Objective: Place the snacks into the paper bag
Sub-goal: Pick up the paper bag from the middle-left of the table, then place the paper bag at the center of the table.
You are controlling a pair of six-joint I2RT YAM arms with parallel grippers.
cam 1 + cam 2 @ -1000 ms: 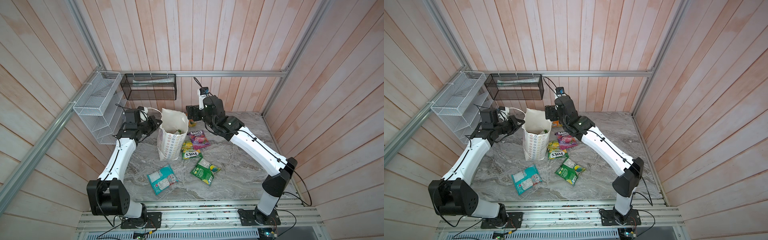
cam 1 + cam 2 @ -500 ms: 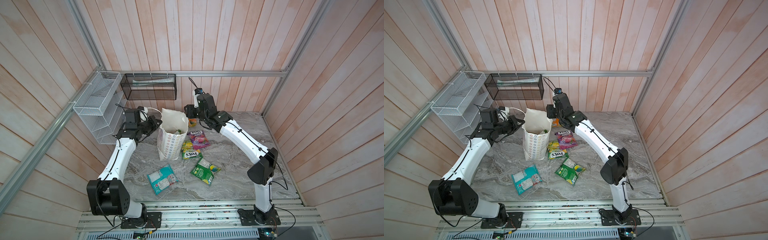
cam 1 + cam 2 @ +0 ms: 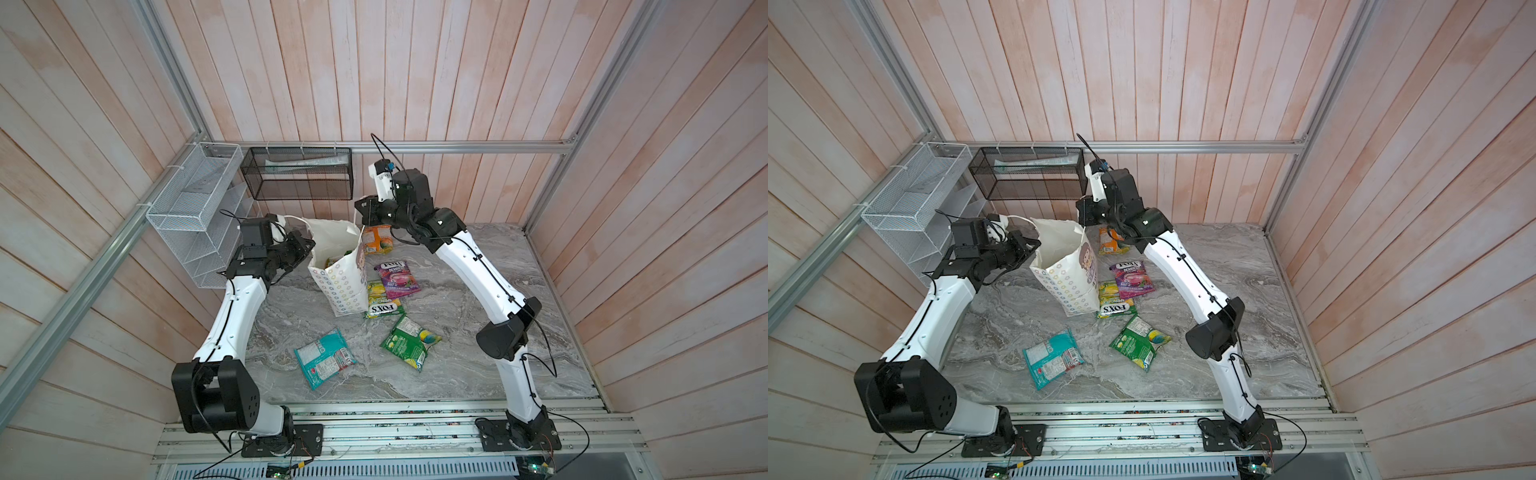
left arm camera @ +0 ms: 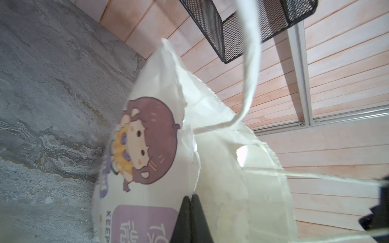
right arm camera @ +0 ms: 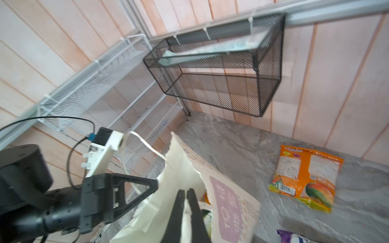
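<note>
**A:** Where was the paper bag (image 3: pixel 341 286)?

**B:** It stood leaning to the left on the marble worktop (image 3: pixel 490 266), left of the middle, with its mouth up. Something green showed inside. Five snacks lay outside it. An orange pouch (image 3: pixel 376 240) was behind it near the back edge, and a purple pouch (image 3: pixel 397 277) was just beside it. A yellow-green pouch (image 3: pixel 383 305) touched its base. A green pouch (image 3: pixel 409 341) and a teal pouch (image 3: pixel 325 363) lay nearer the front edge.

**A:** And the claws?

**B:** The left gripper (image 4: pixel 190 198) was pinched flat on the bag's rim, with paper between its fingers. The right gripper (image 5: pixel 184 192) was pressed together too, at the opposite rim, with a white strip caught between its fingers. I couldn't tell whether that strip was the bag's wall or its cord handle.

**A:** So what was the step?

**B:** Spreading the mouth, I judged. To do it well, the two rims needed drawing apart gently and level, since the rim looked ragged and thin paper would tear under a sharp tug. The base had to be kept planted on the worktop, not lifted, or the lean could become a topple. After that I'd have one claw hold the mouth alone while the other went for the nearest pouch.
</note>
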